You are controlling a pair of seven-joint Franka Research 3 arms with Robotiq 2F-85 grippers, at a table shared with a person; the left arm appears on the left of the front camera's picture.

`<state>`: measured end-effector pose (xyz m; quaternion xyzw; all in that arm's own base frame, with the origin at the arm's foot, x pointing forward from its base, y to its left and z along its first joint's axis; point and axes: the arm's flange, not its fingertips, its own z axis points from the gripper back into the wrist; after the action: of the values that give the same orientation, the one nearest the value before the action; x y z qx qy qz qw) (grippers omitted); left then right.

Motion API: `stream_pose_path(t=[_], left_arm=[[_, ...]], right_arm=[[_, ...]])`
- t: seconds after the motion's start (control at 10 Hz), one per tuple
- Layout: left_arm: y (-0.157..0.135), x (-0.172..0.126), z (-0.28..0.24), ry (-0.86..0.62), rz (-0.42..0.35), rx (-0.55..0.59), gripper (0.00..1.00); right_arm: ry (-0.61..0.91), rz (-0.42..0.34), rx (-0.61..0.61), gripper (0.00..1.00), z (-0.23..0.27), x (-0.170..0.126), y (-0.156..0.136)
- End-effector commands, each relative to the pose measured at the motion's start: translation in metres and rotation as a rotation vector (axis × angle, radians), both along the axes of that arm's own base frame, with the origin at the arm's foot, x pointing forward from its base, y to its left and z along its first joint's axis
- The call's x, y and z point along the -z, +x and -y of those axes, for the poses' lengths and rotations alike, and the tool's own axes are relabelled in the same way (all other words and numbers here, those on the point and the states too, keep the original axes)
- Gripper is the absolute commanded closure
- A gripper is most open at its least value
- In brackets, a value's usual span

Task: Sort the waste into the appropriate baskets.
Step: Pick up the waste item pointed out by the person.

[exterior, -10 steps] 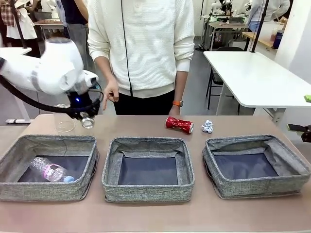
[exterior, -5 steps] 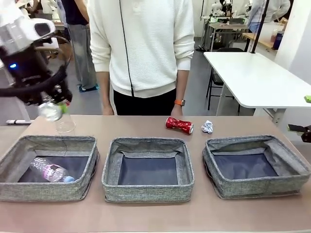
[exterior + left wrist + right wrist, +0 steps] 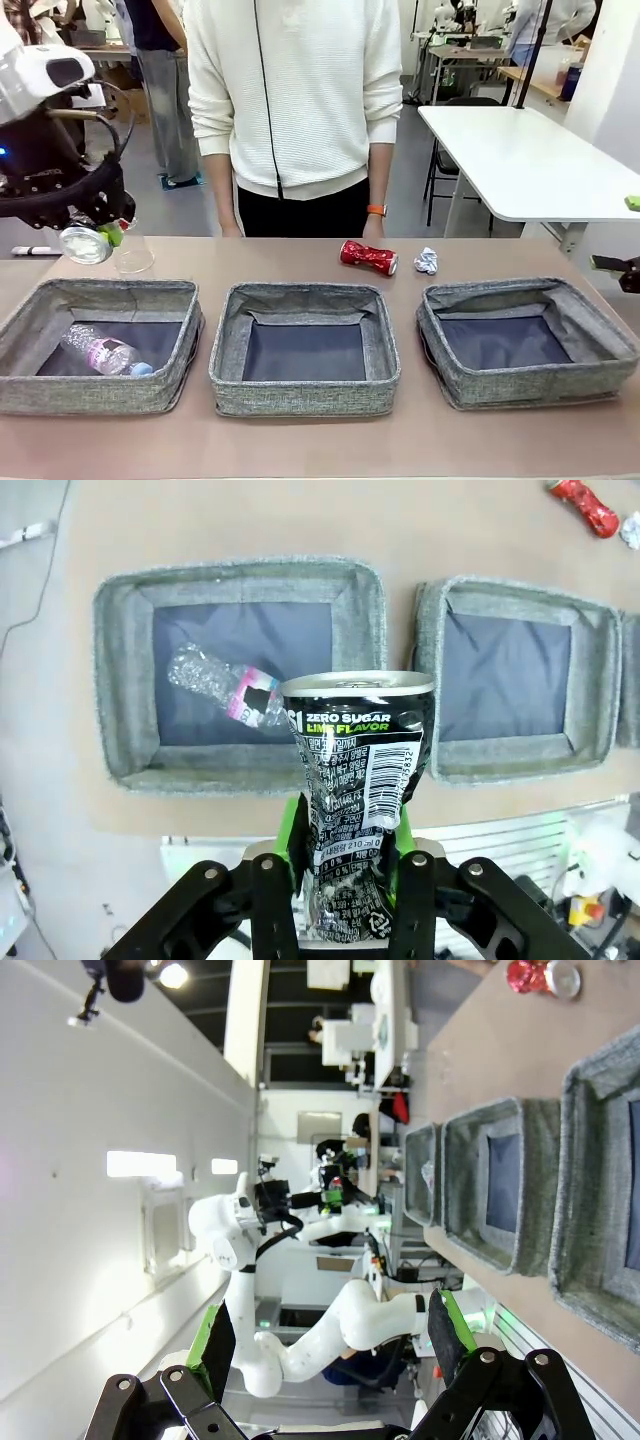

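My left gripper hangs above the far left corner of the table, shut on a crushed dark can. In the left wrist view the can stands upright between the green pads, high over the left basket. That basket holds a clear plastic bottle with a pinkish label. A clear cup stands behind it. The crushed red can and white paper ball lie behind the middle basket and right basket. My right gripper is open and holds nothing.
A person in a white sweater stands at the far edge of the table, hands lowered. A white side table stands at the back right. Bare tabletop runs along the front of the baskets.
My left arm has carried the dark can leftward from beside the cup to the far left, rising and then dipping slightly. The person's hand has drawn back.
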<state>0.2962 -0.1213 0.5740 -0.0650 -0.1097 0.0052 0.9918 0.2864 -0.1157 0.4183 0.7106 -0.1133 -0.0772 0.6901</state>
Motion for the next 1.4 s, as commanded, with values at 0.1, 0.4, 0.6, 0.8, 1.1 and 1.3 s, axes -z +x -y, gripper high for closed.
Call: stream_pose_path(t=[0.1,0.4,0.6,0.8,1.1,1.3], left_arm=[[-0.016,-0.068,0.066,-0.025,0.017,-0.005,0.61],[-0.049,-0.184,0.192,-0.093,-0.011,-0.088,0.61],[-0.052,-0.210,0.247,-0.099,-0.095,-0.098,0.61],[-0.051,-0.215,0.272,-0.133,-0.136,-0.123,0.61],[-0.047,-0.205,0.270,-0.158,-0.150,-0.095,0.61],[-0.047,-0.205,0.270,-0.158,-0.150,-0.095,0.61]], right_arm=[[0.013,-0.019,0.001,0.00,-0.001,-0.007,-0.001],[0.013,-0.019,0.001,0.00,-0.001,-0.007,-0.001],[0.013,-0.019,0.001,0.00,-0.001,-0.007,-0.001],[0.013,-0.019,0.001,0.00,-0.001,-0.007,-0.001],[0.013,-0.019,0.001,0.00,-0.001,-0.007,-0.001],[0.013,-0.019,0.001,0.00,-0.001,-0.007,-0.001]])
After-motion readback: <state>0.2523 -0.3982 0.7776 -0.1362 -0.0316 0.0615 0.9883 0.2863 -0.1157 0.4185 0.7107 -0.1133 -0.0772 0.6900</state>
